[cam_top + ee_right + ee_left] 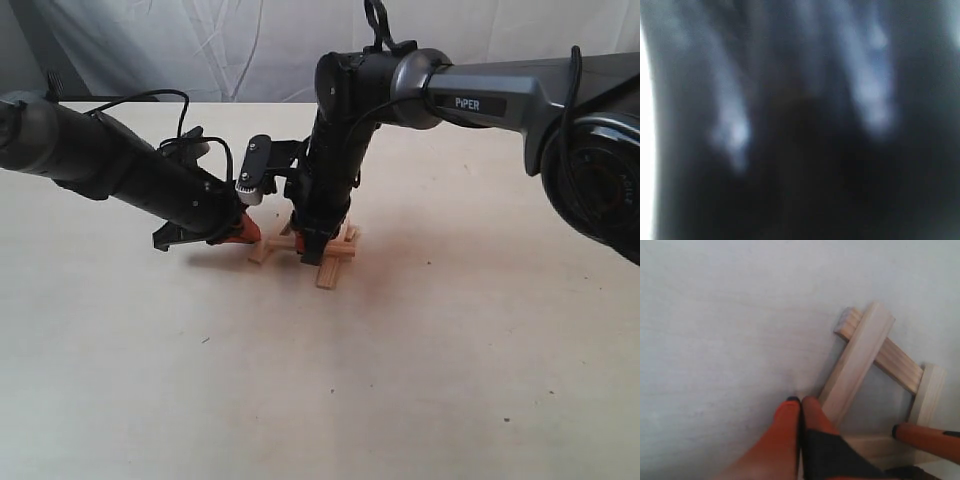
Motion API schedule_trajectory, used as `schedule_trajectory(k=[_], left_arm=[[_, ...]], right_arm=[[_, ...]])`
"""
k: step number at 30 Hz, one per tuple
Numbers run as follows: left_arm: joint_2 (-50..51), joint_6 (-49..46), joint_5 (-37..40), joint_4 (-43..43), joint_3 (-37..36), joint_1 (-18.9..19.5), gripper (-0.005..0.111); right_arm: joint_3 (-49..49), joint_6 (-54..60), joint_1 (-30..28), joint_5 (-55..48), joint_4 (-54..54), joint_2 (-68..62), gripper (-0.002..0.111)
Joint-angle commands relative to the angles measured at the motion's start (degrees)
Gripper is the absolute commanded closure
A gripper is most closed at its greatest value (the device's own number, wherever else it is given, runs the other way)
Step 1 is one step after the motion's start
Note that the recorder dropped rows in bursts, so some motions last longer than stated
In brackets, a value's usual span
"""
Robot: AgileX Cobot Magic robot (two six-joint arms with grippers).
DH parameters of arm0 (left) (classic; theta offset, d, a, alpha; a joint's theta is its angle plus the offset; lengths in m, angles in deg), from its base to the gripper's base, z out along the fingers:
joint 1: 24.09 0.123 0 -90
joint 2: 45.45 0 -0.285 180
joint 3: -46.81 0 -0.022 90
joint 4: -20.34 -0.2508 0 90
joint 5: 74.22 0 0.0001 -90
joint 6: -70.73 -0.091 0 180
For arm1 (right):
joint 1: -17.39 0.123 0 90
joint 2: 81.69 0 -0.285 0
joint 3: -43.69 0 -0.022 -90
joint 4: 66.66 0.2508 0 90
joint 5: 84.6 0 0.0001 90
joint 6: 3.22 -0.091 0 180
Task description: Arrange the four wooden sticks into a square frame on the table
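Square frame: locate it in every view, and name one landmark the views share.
Exterior view: the square frame lies at picture centre, under the right gripper.
Left wrist view: square frame at lower right.
Right wrist view: too dark and blurred to tell.
Shared landmark: the left gripper, orange tips together beside the frame.

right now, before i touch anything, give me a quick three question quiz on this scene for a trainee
1. True or false: the left gripper is shut.
2. Which view shows only dark blur? A exterior, B left wrist, C right wrist.
3. Fill in: the right gripper hangs over the wooden ___.
Key: 1 true; 2 C; 3 frame.
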Motion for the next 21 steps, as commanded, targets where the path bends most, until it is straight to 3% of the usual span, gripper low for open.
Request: schedule_trajectory(k=[1, 6, 17, 20, 21], left_arm=[[0.0, -0.1, 1.0, 0.4, -0.1, -0.3, 0.106], [0.0, 0.0, 2.4, 0.8, -0.1, -0.3, 0.106], [0.0, 0.1, 2.5, 0.2, -0.1, -0.3, 0.106], [0.0, 0.1, 2.5, 0.2, -0.1, -0.3, 0.106], [0.0, 0.1, 2.5, 0.2, -0.1, -0.3, 0.106]], right_arm=[[-0.3, -3.3, -0.3, -0.9, 0.2, 0.2, 0.091], [0.0, -9.0, -0.3, -3.2, 6.6, 2.1, 0.091], [-0.2, -10.3, -0.3, -0.6, 6.6, -1.2, 0.091], [-0.2, -11.6, -0.3, -0.4, 7.1, -1.2, 0.078], [-0.2, -11.6, -0.3, -0.6, 7.1, -1.2, 0.067]])
